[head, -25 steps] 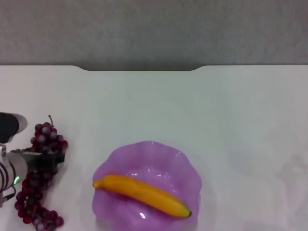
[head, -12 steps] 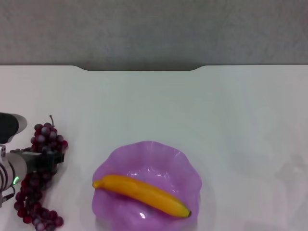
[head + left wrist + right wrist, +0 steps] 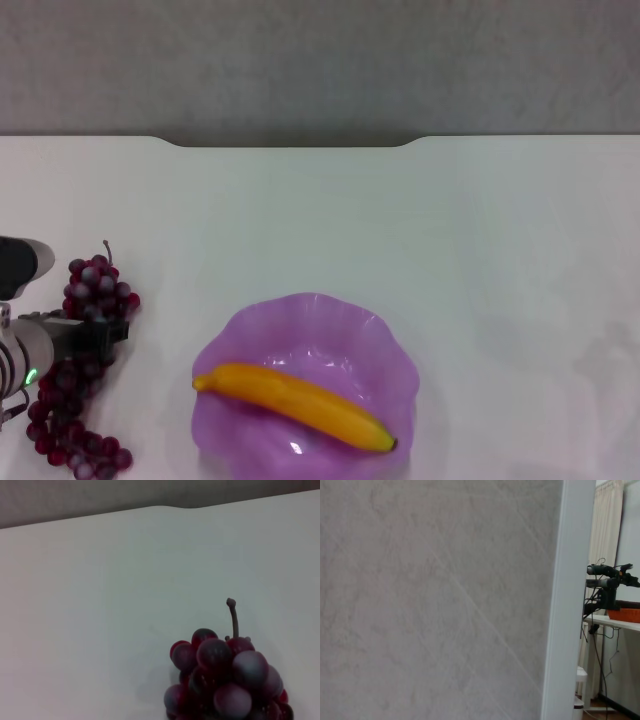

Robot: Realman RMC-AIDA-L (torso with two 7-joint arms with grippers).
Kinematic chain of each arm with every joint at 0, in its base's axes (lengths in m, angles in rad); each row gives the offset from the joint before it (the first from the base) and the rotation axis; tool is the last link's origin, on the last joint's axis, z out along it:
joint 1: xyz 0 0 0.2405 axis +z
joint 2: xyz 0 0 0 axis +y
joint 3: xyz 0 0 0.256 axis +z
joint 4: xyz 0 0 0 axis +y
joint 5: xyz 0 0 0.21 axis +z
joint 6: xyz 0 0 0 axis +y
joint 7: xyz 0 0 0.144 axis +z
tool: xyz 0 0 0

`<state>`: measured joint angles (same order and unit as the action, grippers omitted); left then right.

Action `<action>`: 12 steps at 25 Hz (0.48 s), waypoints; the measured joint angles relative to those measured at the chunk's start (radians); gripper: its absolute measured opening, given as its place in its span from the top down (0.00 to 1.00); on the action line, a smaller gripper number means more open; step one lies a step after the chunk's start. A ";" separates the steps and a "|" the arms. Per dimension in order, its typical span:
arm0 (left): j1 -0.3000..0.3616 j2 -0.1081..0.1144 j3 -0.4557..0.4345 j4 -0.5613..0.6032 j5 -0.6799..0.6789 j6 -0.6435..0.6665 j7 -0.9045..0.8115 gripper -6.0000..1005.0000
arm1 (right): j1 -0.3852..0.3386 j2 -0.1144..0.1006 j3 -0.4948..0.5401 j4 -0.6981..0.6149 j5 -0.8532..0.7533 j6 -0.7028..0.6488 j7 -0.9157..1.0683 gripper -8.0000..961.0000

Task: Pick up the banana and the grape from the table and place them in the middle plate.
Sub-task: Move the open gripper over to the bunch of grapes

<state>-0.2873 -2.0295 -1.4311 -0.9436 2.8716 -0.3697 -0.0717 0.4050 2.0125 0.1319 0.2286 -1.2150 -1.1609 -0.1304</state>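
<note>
Banana [image 3: 296,401] lies inside the middle plate [image 3: 305,322], slanting across the bowl with its blunt yellow end toward the plate's left rim and its dark tip at the right rim, nearer the robot. Middle plate, purple and scallop-edged, sits on the white table [image 3: 400,220] close to the near edge, and is taken here as the landmark. Grape [image 3: 88,360] is on the table well to the left of the plate, apart from it, a long dark red bunch running from a stemmed upper end, level with the plate's far rim, down to a lower end level with the plate's near side. Left gripper [image 3: 105,338] comes in from the left edge of the head view, on the far side of the bunch from the plate, with its dark tip lying across the middle of the bunch; whether its fingers are apart or clamped on the grapes cannot be told. Left wrist view shows the stemmed end of the bunch up close on bare tabletop, stem upright, no fingers visible. Right gripper is out of sight; the right wrist camera faces a grey wall [image 3: 435,600], away from the plate.
</note>
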 joint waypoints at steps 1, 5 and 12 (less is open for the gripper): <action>0.001 0.000 0.000 -0.002 0.000 0.000 0.002 0.16 | 0.000 0.000 0.000 0.000 0.000 0.000 0.000 0.97; 0.002 0.000 0.000 -0.005 0.000 0.000 0.008 0.17 | 0.000 0.000 0.000 0.000 0.000 0.000 0.000 0.97; 0.002 0.000 -0.002 -0.006 0.000 -0.002 0.013 0.22 | -0.002 0.000 0.000 0.000 0.000 0.000 0.000 0.97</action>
<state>-0.2852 -2.0291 -1.4328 -0.9498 2.8716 -0.3713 -0.0590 0.4033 2.0125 0.1319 0.2286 -1.2150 -1.1613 -0.1303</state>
